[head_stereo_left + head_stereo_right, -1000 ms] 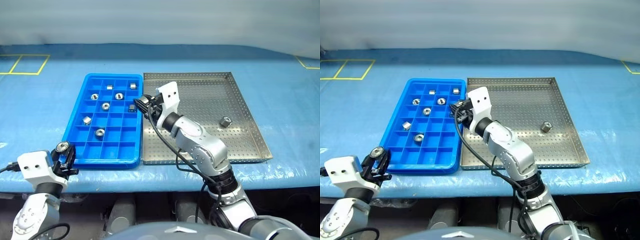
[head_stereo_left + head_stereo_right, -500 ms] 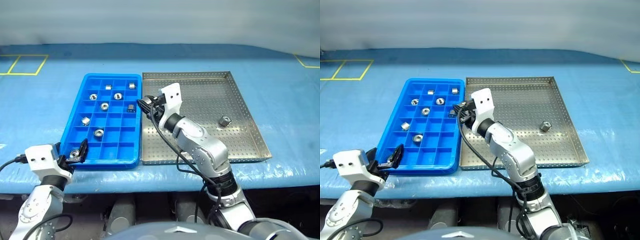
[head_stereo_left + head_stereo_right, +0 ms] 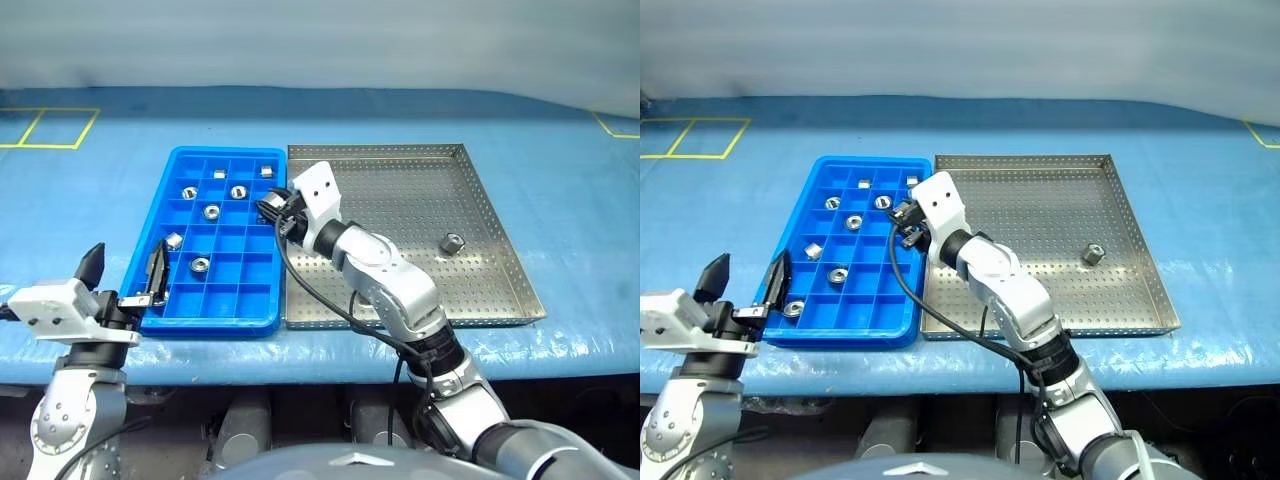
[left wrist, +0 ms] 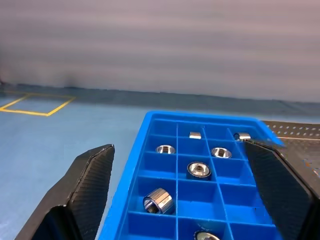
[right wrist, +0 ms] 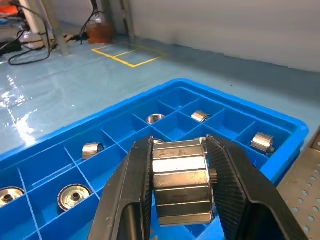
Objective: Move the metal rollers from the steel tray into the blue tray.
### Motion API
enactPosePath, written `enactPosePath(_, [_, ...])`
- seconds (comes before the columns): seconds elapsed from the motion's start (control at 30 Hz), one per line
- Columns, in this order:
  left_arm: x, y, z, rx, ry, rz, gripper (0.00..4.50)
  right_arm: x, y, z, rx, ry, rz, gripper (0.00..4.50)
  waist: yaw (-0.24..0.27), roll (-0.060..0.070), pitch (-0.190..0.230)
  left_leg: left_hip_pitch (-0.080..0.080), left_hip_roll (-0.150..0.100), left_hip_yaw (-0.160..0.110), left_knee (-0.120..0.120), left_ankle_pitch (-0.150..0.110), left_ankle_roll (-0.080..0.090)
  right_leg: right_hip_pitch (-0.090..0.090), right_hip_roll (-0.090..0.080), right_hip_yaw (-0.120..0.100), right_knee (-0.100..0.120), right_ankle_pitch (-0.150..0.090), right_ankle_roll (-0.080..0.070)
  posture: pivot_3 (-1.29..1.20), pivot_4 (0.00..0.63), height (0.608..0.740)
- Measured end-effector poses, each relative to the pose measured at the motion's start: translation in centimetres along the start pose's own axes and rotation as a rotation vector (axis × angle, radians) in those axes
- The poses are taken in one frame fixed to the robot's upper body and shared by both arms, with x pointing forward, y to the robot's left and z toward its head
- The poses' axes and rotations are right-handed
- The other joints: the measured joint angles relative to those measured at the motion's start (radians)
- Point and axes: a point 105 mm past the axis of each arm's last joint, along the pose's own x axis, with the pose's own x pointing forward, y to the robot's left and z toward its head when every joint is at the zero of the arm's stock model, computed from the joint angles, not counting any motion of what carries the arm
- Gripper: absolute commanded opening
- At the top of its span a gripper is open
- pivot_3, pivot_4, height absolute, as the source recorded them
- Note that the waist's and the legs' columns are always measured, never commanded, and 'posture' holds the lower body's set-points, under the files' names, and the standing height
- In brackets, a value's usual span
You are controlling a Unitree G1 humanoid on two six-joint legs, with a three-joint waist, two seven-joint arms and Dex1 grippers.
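Since a second ago the left gripper [image 3: 122, 272] has let its roller drop into the blue tray [image 3: 262, 318] and lifted, fingers now spread wide. Right gripper [image 5: 179, 185] hangs over the tray's right edge, pinching a roller [image 5: 181, 181]. One roller [image 3: 451, 241] lies in the steel tray [image 3: 500, 262].

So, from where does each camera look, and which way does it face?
Left eye view: on the head, facing forward and down at the blue tray, the steel tray and one roller left in it; both arms show.
Right eye view: beside it, same scene.
Left wrist view: on the left wrist, looking along the open left gripper over the blue tray.
Right wrist view: on the right wrist, looking along the right gripper, shut on a roller above the blue tray.
All four views share the blue tray.
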Motion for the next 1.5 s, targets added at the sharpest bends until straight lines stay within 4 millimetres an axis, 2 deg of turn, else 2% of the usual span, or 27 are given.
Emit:
enactPosePath(0.1, [-0.6,-0.6,0.1,-0.011,-0.001,-0.013,4.48,0.8,0.5,-0.5,-0.032,0.010,0.035,1.30,0.009,0.000,0.000,0.000,0.000,0.000,0.000,0.000,0.000,0.000,0.000,0.000,0.000,0.000,0.000,0.27,0.150,0.740])
enactPosePath(0.3, [-2.0,-1.4,-1.2,-0.054,0.048,0.003,4.48,2.7,1.8,-2.2,-0.041,0.048,0.112,1.30,0.028,0.000,0.000,0.000,0.000,0.000,0.000,0.000,0.000,0.000,0.000,0.000,0.000,0.000,0.000,0.34,0.150,0.740])
enactPosePath(0.57, [-3.2,-3.3,-2.0,-0.084,0.103,-0.043,4.48,4.8,3.5,-2.8,-0.038,0.052,0.197,1.30,0.071,0.000,0.000,-0.001,0.000,0.000,0.000,0.000,0.000,-0.001,0.000,-0.001,0.000,-0.001,-0.001,0.39,0.150,0.740])
enactPosePath(0.77, [-3.8,-4.4,-2.5,-0.087,0.142,-0.083,4.48,5.4,1.7,-5.0,-0.041,0.115,0.163,1.30,0.096,0.000,0.000,-0.002,0.000,0.000,0.000,0.000,0.000,-0.003,0.000,-0.001,0.000,-0.001,-0.001,0.40,0.150,0.740])
enactPosePath(1.07, [-3.4,-5.6,-2.4,-0.107,0.127,-0.134,4.48,5.2,0.5,-6.1,-0.039,0.158,0.142,1.30,0.101,0.000,0.000,-0.003,0.000,0.001,-0.002,0.000,0.000,-0.005,0.000,-0.001,0.000,-0.001,-0.002,0.36,0.150,0.740])
enactPosePath(1.13, [-3.2,-5.7,-2.3,-0.106,0.120,-0.141,4.50,5.1,0.4,-6.4,-0.032,0.170,0.139,2.02,0.101,0.000,0.000,-0.003,0.000,0.001,-0.001,0.000,0.000,-0.005,0.000,-0.001,0.001,-0.001,-0.002,0.35,0.150,0.740])
enactPosePath(1.3, [-2.8,-6.1,-2.1,-0.103,0.109,-0.175,4.50,5.0,0.3,-6.5,-0.029,0.174,0.135,3.50,0.100,0.000,0.000,-0.003,0.000,0.001,-0.001,0.000,0.000,-0.005,0.000,-0.001,0.001,-0.001,-0.002,0.32,0.150,0.740])
enactPosePath(1.33, [-2.7,-6.1,-2.0,-0.104,0.106,-0.179,4.50,4.9,0.2,-6.5,-0.021,0.169,0.131,3.94,0.100,0.000,0.000,-0.003,0.000,0.001,-0.001,0.000,0.000,-0.005,0.000,-0.001,0.001,-0.001,-0.002,0.28,0.150,0.740])
enactPosePath(1.4, [-2.5,-5.9,-1.8,-0.094,0.098,-0.184,4.50,4.6,0.0,-6.2,-0.011,0.160,0.120,4.45,0.097,0.000,0.000,-0.003,0.000,0.001,-0.001,0.000,0.000,-0.005,0.000,-0.001,0.001,-0.001,-0.002,0.26,0.150,0.740])
enactPosePath(1.5, [-1.8,-5.7,-1.6,-0.084,0.082,-0.199,4.50,3.9,-1.1,-4.6,-0.016,0.121,0.086,4.45,0.095,0.000,0.000,-0.003,0.000,0.001,0.000,0.000,0.000,-0.004,0.000,-0.001,0.001,-0.001,-0.002,0.19,0.150,0.740])
